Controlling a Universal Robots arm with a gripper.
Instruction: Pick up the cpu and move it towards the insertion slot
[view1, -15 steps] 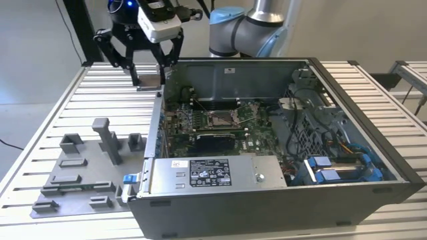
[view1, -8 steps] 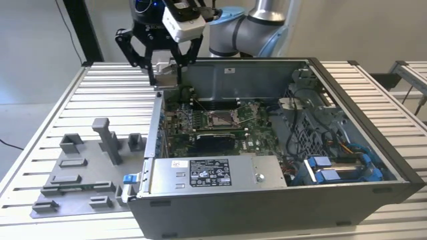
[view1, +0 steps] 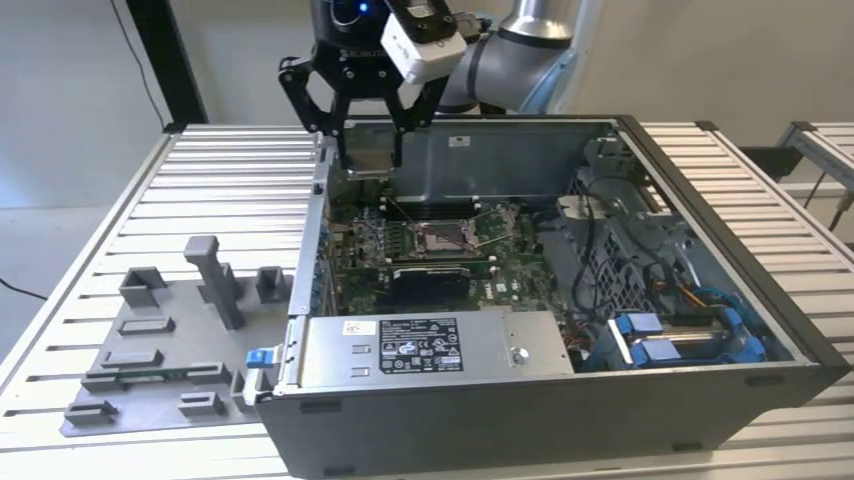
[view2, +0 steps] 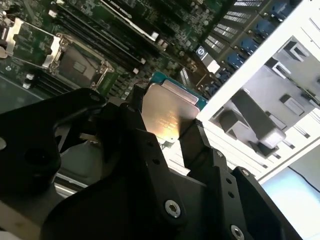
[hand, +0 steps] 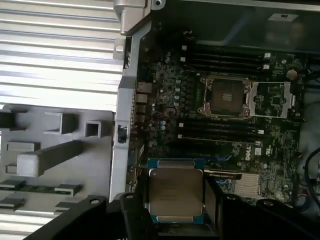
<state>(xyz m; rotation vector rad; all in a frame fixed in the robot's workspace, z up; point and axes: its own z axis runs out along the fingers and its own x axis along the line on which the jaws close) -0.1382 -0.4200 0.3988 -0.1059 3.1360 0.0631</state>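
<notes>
Between my two black fingers (hand: 212, 200) sits the cpu (hand: 176, 192), and my pincer (hand: 175, 197) is clamped on its two opposite edges. I carry it flat side to the cameras: silver-grey metal top, teal-green border around it. In the second wrist view the same chip (view2: 167, 112) catches a warm glare, with my pincer (view2: 167, 135) gripping it from both sides.

Beyond my fingertips lies the green motherboard (hand: 170, 95), inside the open computer case (view1: 534, 410). On it, well apart from the chip I hold, is the insertion slot (hand: 227, 96), a square socket with a shiny metal frame and a brownish centre, its hinged cover (hand: 272, 100) swung open just beside it. Long black memory slots (hand: 220, 132) run between my pincer and the socket.

From the exterior view, my pincer (view1: 367, 150) hangs over the case's back corner, above the rim and clear of the board, while the socket (view1: 441, 237) waits lower down in the middle of the board. Off to the side of my pincer, outside the case wall, the grey fixture plate (view1: 147, 370) with its upright blocks rests on the ribbed metal desk (view1: 227, 180).
</notes>
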